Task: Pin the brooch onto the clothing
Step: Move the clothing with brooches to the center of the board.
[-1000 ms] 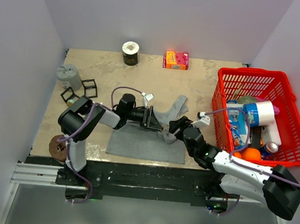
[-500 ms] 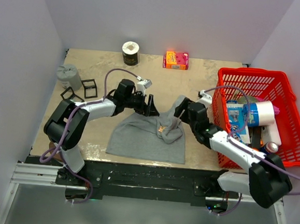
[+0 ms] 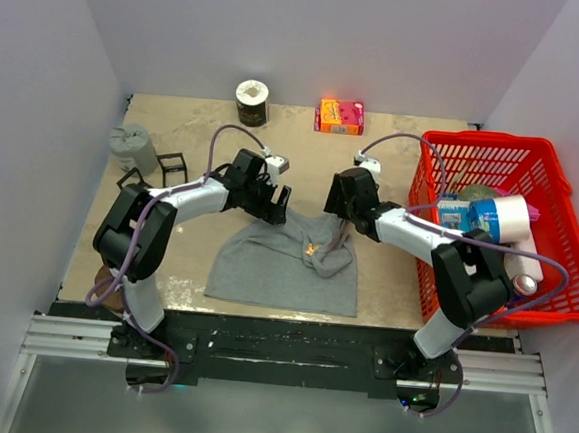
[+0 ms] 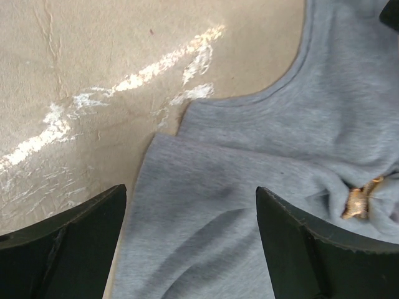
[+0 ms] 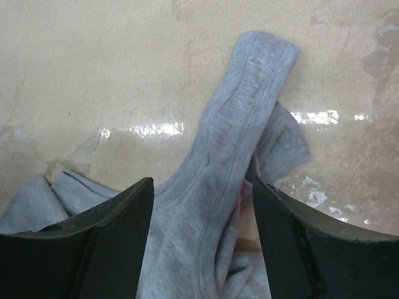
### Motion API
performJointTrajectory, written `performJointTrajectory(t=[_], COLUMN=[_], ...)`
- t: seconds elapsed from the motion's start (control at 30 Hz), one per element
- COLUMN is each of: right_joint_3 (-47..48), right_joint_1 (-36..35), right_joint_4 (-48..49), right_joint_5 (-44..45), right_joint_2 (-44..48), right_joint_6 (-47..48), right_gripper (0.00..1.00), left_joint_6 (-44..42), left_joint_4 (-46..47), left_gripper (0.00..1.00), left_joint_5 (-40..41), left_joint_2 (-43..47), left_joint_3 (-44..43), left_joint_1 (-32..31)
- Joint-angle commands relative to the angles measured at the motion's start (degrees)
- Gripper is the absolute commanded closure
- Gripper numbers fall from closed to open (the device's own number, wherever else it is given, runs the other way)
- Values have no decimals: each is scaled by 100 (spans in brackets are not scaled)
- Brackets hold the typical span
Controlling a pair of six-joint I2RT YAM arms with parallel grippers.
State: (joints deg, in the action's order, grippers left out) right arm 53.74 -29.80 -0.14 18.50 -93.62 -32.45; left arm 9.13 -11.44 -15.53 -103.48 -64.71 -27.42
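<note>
Gaping wide with nothing between them, the left jaws hang over the grey clothing (image 4: 249,143) by its neckline. The brooch (image 4: 359,199) sits on puckered fabric just beside 1 jaw. Less widely spread and empty, the right jaws straddle 1 shoulder strap lying on the surface (image 5: 93,75).

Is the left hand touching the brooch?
Apart. The top external view shows the open left hand at the upper edge of the clothing, with bare grey fabric between it and the brooch.
</note>
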Motion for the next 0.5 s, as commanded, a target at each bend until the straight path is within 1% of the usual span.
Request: performJointTrajectory(t=[0.0,0.07,0.17,0.27,0.3,0.33,0.37,0.4,0.43,0.47], right_joint_3=[497,567,603,621,629,638,690,734,787,909], right_joint_1=[62,106,141,176,185,203,203,203,212,212], right_joint_4=[-205,-240,-320,-320,-302,-250,-232,-206,-206,-197], right_joint_5=[206,224,329,338,312,260,250,233,198,172], right_joint_2=[-296,-454,-604,-683,-744,-789,-824,-929,-982,-1035], right_joint_6=[327,335,336,335,344,370,405,458,485,520], right_gripper=[33,33,33,34,36,38,48,54,60,70], left_joint_6=[-306,-315,-306,-192,-157,-96,-69,-34,10,28], left_joint_4=[-122,-86,-7,133,186,212,230,265,265,265], left_gripper=[14,15,21,30,43,52,61,78,85,91], left_joint_5=[173,164,-19,-424,-616,-705,-767,-854,-881,-899], left_joint_2=[-146,-242,-409,-559,-594,-673,-717,-787,-814,-849], left_joint_3=[-191,-226,-244,-218,-218,-226,-235,-235,-235,-244], left_joint_1=[9,9,17,9,9,9,9,17,9,17])
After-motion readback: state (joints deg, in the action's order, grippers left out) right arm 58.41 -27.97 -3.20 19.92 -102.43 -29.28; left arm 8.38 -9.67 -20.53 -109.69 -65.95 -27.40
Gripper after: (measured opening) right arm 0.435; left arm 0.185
